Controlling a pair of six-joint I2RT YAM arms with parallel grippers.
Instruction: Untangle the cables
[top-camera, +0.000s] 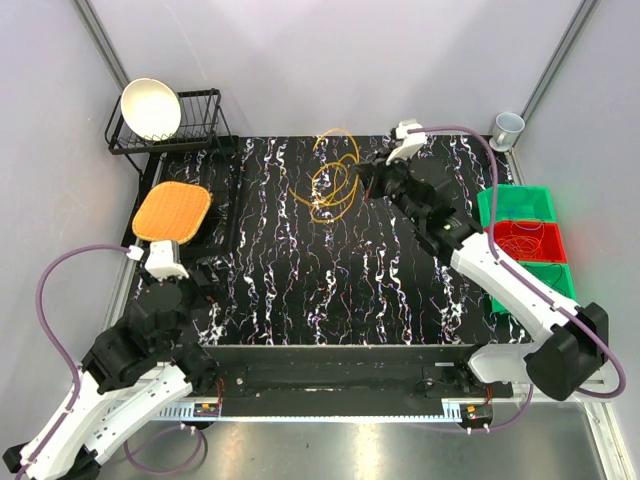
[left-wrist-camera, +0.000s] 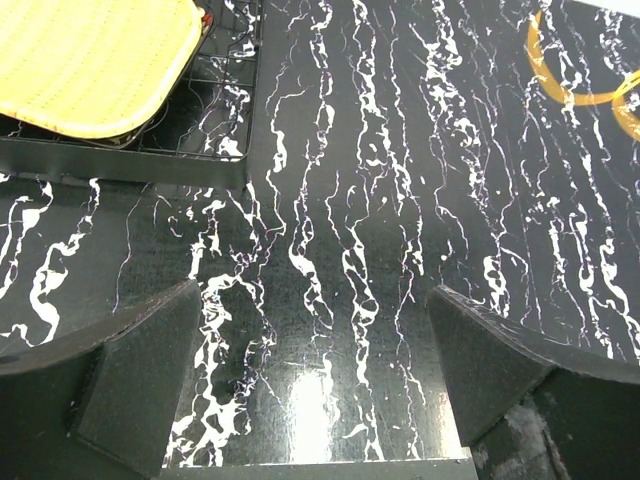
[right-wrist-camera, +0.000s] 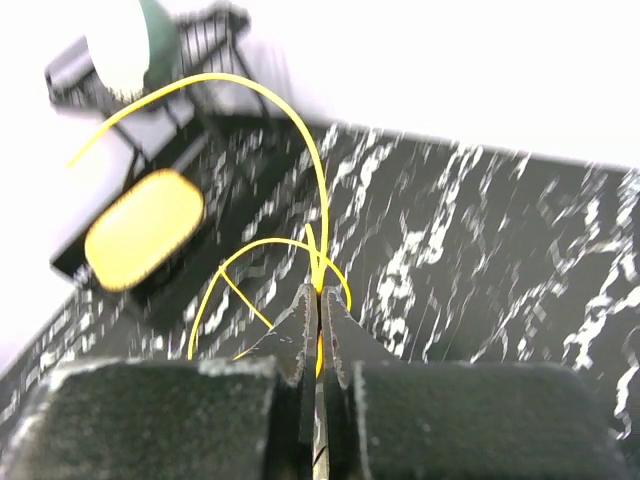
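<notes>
Black, white-veined surface (top-camera: 330, 290), from above: an orange-yellow cable (top-camera: 333, 180) hangs in loose, overlapping loops above the surface, with the right fingers (top-camera: 368, 182) at its side. Left wrist: the left fingers (left-wrist-camera: 140, 370) are spread wide, released, above the marbling. Right wrist: the right fingers are clenched on the orange-yellow cable's thin strand.
</notes>
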